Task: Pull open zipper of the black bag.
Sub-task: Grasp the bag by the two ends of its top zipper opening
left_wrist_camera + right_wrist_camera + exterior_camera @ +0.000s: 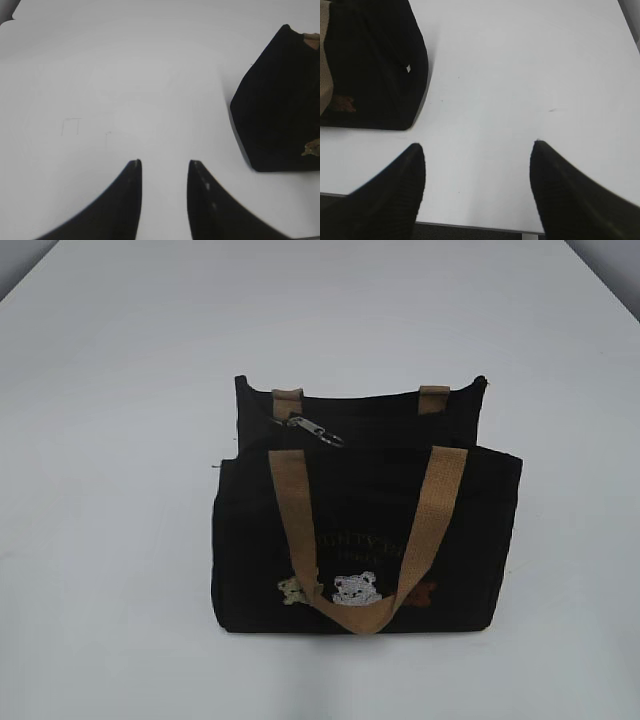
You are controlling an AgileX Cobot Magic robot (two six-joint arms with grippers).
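I've got the black bag (pixel 365 530) standing upright in the middle of the white table (pixel 110 490), bear embroidery facing me and the near tan handle (pixel 368 540) draped down its front, which leaves the top edge bare for a reach from above. The zipper (pixel 315 430) pull lies on that top edge toward the left end, shiny tab flat. From this slant I can't quite tell how much of the zip line is closed.

Both arms are parked off to the sides, neither touching anything, and that reads to me as the start: nothing gripped yet.

Left gripper (pixel 164 165) hovers over bare table, jaws narrowly apart, empty, the bag's end off to its right. Right gripper (pixel 477 150) sits near the table's front edge, jaws set wide, empty, the bag at its upper left.

My guess: one arm steadies the fabric, the other pinches the tab.
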